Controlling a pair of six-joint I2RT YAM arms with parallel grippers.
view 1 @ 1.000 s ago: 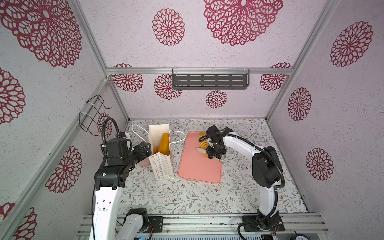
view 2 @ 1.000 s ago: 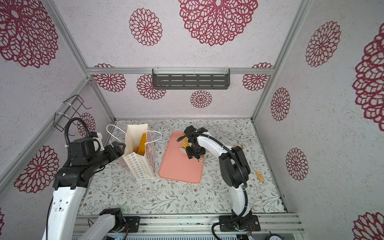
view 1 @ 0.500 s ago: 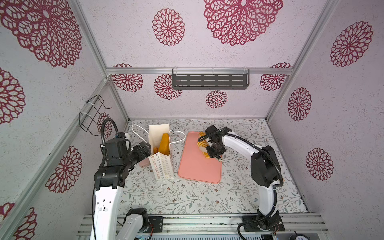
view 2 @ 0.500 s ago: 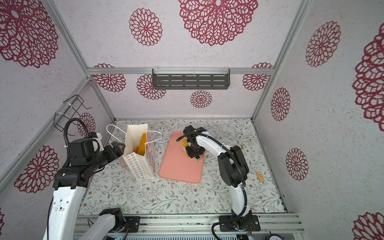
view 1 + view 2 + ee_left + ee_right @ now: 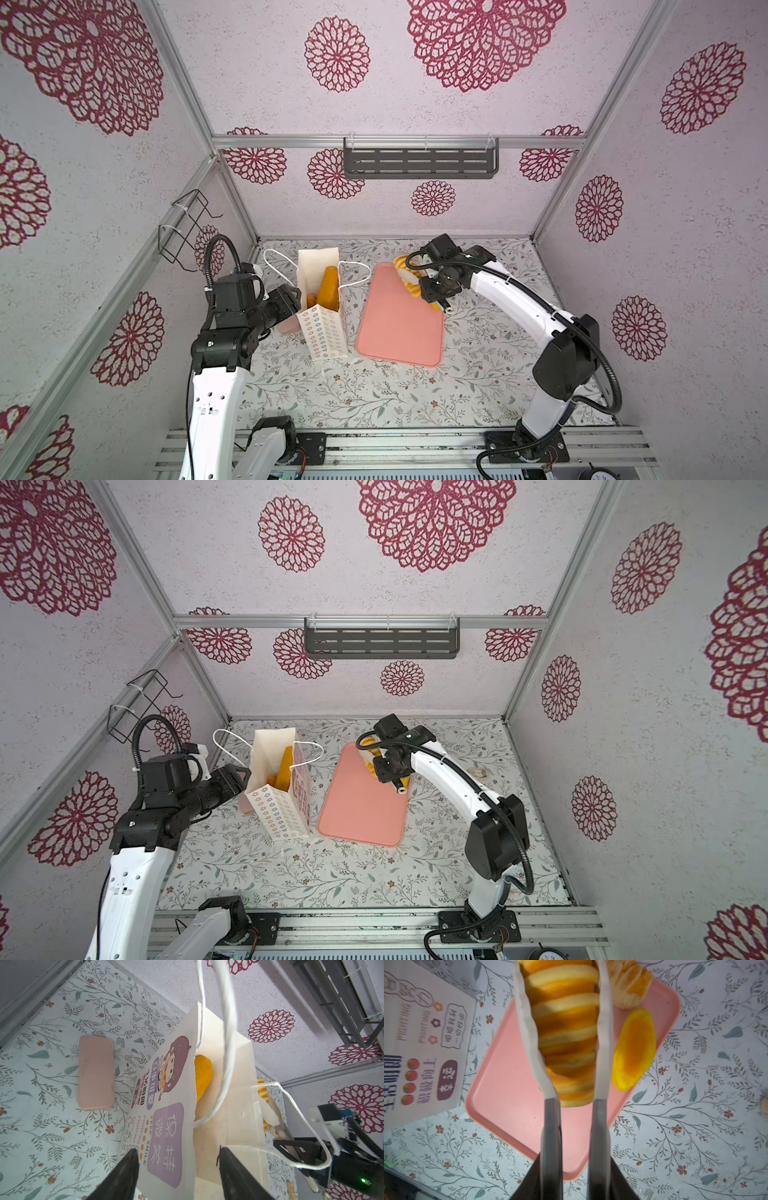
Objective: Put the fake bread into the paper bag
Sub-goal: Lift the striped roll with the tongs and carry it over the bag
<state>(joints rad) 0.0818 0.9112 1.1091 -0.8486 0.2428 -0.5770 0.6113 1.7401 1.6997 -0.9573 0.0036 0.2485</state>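
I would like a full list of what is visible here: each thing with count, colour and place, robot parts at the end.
tray: one, pink, middle of table
bag: one, cream-white, upright, left of tray
bread in bag: two seen, orange, inside
loaf: one, ridged yellow-orange, held over tray
oval bread: one, yellow with orange centre, on tray by rim
fluted bun: one, pale orange, at tray's far corner
block: one, pale pink, on table beside bag
small thing: one, beige, table right, unclear
shelf: one, grey, back wall
wire rack: one, black, left wall
left arm, right arm: white and black
left fingers: black, apart, bag's printed wall between them
right fingers: black, shut on white-tipped tongs that grip the loaf
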